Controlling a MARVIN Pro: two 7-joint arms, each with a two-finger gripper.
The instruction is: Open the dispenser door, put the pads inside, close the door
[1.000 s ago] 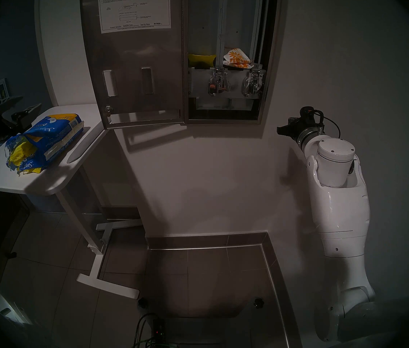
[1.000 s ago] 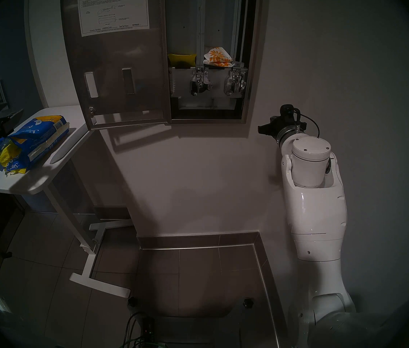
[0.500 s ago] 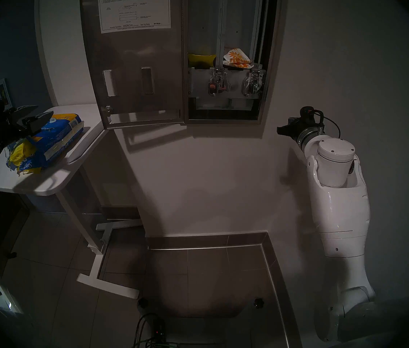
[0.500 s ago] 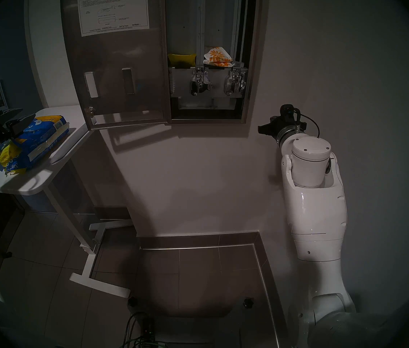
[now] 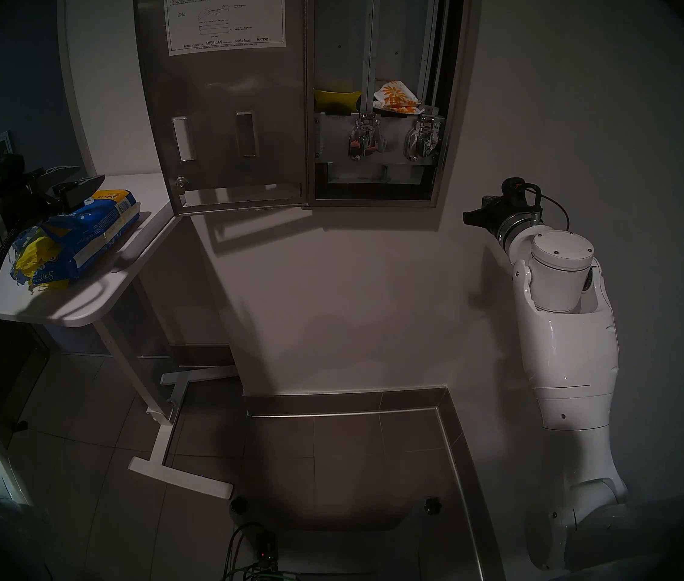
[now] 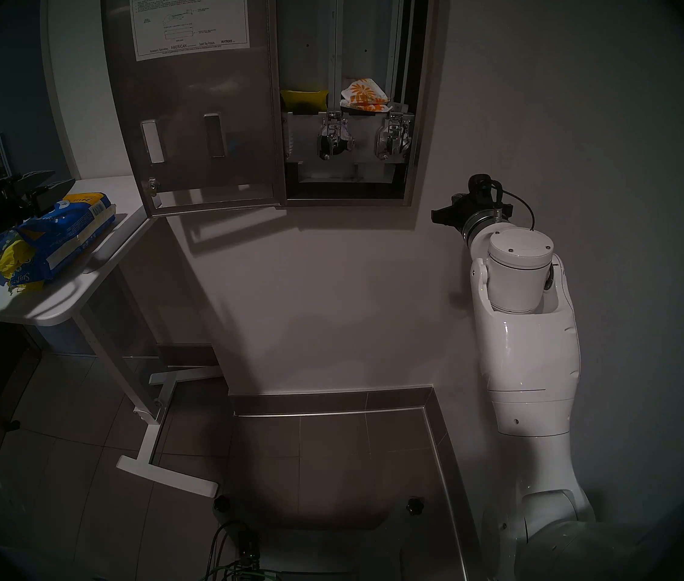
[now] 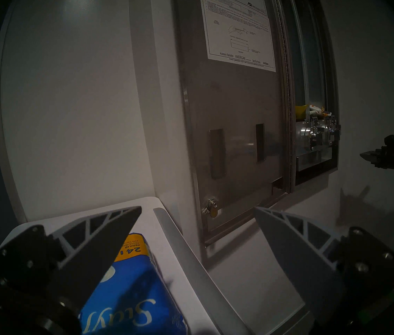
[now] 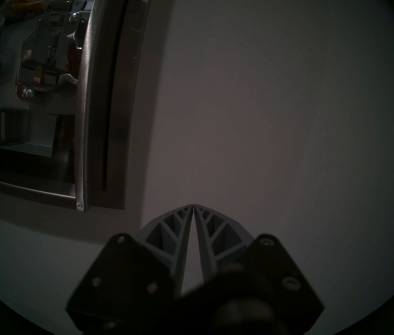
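Dispenser door swung wide (edge seemingly overhanging table).

The right arm is made of glossy white rounded shells with small dark screws and a capped cylindrical joint, ending in a silver wrist ring and a looping black cable. Both grippers, the right gripper and left gripper, have black screw-studded knuckle plates carrying grey triangular fingers with open ribbed trusses.
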